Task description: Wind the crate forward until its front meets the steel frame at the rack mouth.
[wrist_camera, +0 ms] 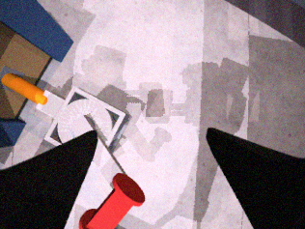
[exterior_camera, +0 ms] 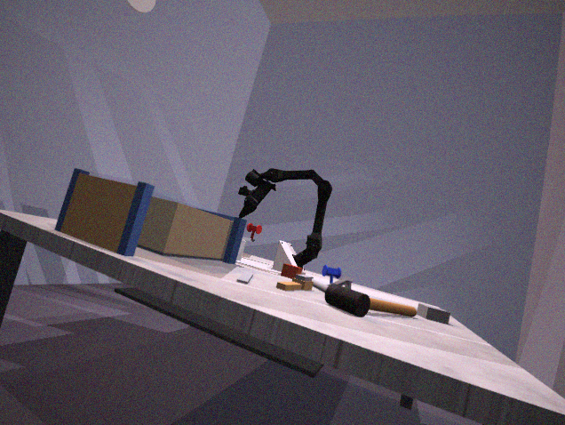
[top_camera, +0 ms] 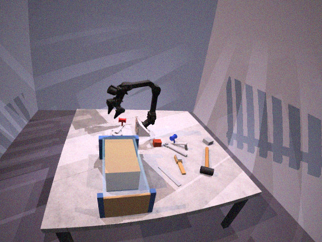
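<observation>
The crate (top_camera: 121, 156) (exterior_camera: 201, 230) sits flat inside the clear-panelled cubby, its front end close behind the blue frame (top_camera: 118, 136) (exterior_camera: 234, 239) (wrist_camera: 41, 28) at the mouth; I cannot tell if they touch. The white winch (wrist_camera: 84, 120) stands outside the mouth. The handle's thin crank arm runs from the winch's middle out to its red spool-shaped grip (top_camera: 122, 120) (exterior_camera: 254, 228) (wrist_camera: 113, 207). My gripper (top_camera: 112, 115) (wrist_camera: 152, 133) is wide open and empty, above the handle, with the red grip low by the left finger in the wrist view. The square key is hidden.
An orange rod (wrist_camera: 24, 88) lies between crate and winch. A white angled plate (top_camera: 140, 127) stands by the arm's base. A red block (top_camera: 157, 143), a blue-knobbed tool (top_camera: 173, 137), an orange-handled tool (top_camera: 179, 166), a mallet (top_camera: 206, 170) and a grey block (top_camera: 207, 141) lie to the right.
</observation>
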You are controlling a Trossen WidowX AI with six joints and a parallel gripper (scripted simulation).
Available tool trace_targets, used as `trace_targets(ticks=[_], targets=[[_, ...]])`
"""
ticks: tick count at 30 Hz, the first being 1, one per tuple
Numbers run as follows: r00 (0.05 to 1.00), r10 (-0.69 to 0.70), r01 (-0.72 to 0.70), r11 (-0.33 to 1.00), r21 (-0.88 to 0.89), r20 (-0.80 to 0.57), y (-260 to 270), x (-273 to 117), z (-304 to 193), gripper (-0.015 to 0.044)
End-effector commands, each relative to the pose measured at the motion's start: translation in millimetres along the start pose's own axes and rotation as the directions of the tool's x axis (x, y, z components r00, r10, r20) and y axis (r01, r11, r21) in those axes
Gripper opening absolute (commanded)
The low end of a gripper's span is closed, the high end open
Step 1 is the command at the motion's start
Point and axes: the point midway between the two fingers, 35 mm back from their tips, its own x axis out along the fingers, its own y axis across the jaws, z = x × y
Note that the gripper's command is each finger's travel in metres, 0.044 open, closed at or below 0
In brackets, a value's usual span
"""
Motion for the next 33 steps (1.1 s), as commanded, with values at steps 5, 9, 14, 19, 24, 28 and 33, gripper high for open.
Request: trace_targets(ticks=[5,9,14,19,24,28,33], targets=[[1.0,-0.004,0.004,1.0,-0.005,-0.005,2,-28,1,0.044],[1.0,-0.004,0.004,1.0,-0.004,-0.007,8,-66,-8,0.044],[1.0,0.0,0.0,1.0,0.002,0.002,9,-69,-6,0.044],[0.996,0.006,-0.006,1.0,0.003,-0.094,50,-62,21,0.044],[0.978,-0.007,0.009,1.0,0.008,-0.208,101,-47,40,0.044],[0.97,-0.015,0.018,1.0,0.01,-0.241,117,-41,44,0.044],[0.97,-0.015,0.018,1.0,0.01,-0.241,117,-41,44,0.044]])
